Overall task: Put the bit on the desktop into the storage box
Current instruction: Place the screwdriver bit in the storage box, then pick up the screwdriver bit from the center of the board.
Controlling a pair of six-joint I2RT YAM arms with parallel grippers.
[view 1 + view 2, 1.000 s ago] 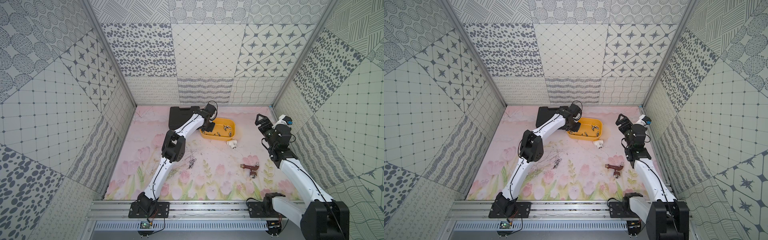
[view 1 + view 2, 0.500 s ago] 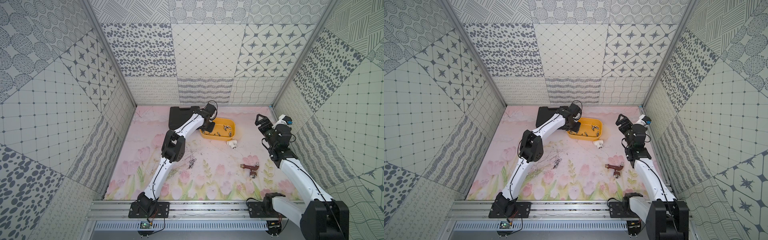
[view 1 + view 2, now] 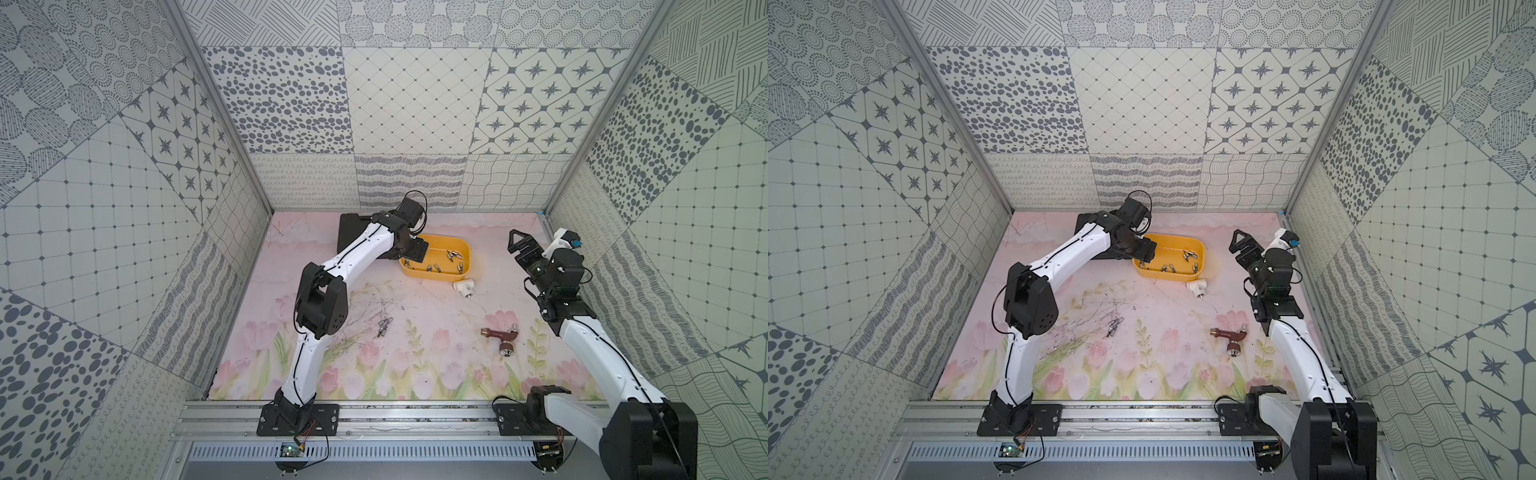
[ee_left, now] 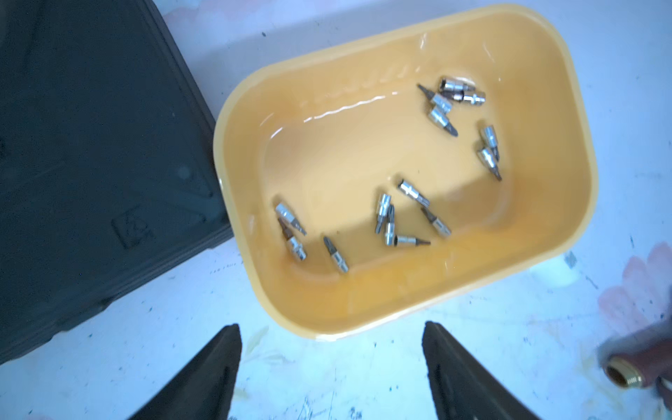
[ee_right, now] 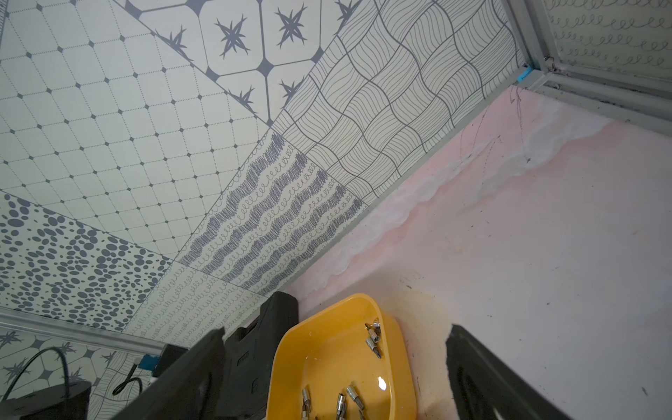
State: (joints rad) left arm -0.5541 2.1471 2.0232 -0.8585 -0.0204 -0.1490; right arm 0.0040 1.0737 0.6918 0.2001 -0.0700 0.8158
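Now, nearest, on the bench (image 3: 415, 307): small cluster of loose bits (image 3: 384, 326), left of centre, well apart from the storage box (image 3: 436, 278). Farther back, storage box at centre, stored bits (image 4: 391, 222) scattered inside. Hovering over its left end: left pincer (image 4: 331, 325), spread wide, empty. Off right, raised clear: right pincer (image 5: 336, 329), spread too, gripping nothing. Farthest, black case (image 3: 347, 232) just beside the box's left end.

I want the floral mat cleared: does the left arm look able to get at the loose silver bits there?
Probably yes. The silver metal bits lie on open mat near the left arm's elbow, nothing covering them, and the left tool hangs open and empty by the yellow plastic tub.
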